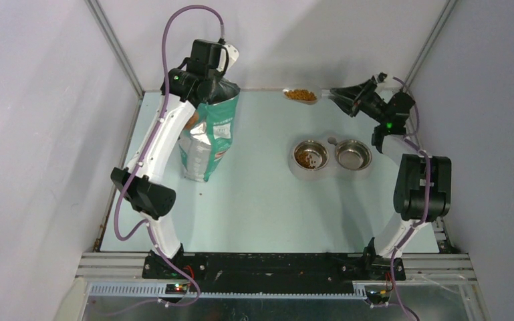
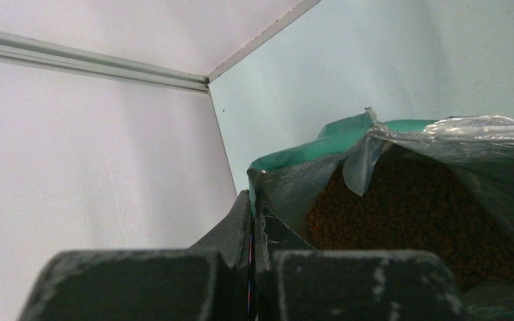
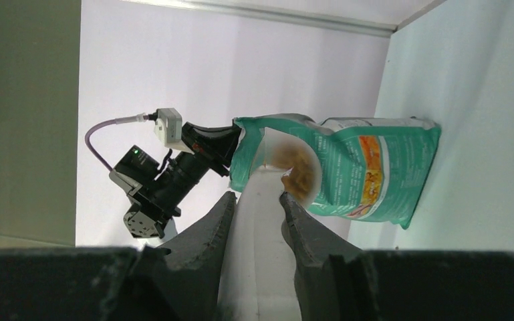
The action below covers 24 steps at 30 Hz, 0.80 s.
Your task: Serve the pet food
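Note:
The pet food shows as brown kibble in the clear scoop [image 1: 301, 95], in the left steel bowl [image 1: 309, 156], and inside the open teal bag [image 2: 408, 214]. My right gripper [image 1: 342, 97] is shut on the scoop's white handle [image 3: 257, 227] and holds the scoop in the air at the back of the table, behind the bowls. Kibble fills the scoop's cup [image 3: 297, 170]. My left gripper [image 1: 208, 75] is shut on the top edge of the teal bag [image 1: 207, 137] and holds the bag upright; in the left wrist view the closed jaws pinch the bag's rim [image 2: 257, 194].
The double steel bowl stand [image 1: 329, 158] sits right of centre; the right bowl [image 1: 353, 154] holds no kibble. White walls enclose the table on the left, back and right. The arm bases stand at the near edge.

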{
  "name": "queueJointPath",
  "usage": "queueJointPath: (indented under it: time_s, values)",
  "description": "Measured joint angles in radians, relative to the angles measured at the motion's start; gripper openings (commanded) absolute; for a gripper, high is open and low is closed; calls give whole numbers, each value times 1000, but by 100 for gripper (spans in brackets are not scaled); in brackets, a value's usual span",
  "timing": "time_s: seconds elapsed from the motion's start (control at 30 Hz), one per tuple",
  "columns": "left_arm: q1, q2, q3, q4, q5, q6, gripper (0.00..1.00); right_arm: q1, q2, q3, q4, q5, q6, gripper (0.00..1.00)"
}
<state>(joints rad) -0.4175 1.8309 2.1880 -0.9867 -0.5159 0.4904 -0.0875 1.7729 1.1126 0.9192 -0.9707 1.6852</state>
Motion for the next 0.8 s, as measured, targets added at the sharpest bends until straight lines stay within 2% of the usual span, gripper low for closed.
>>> queueJointPath:
  time_s: [0.4, 0.8]
  values:
    - [1, 0, 0, 10, 35, 0, 0, -193, -150, -221, 11, -35, -81, 0]
    - [2, 2, 0, 23, 66, 4, 0, -342, -304, -372, -25, -50, -187, 0]
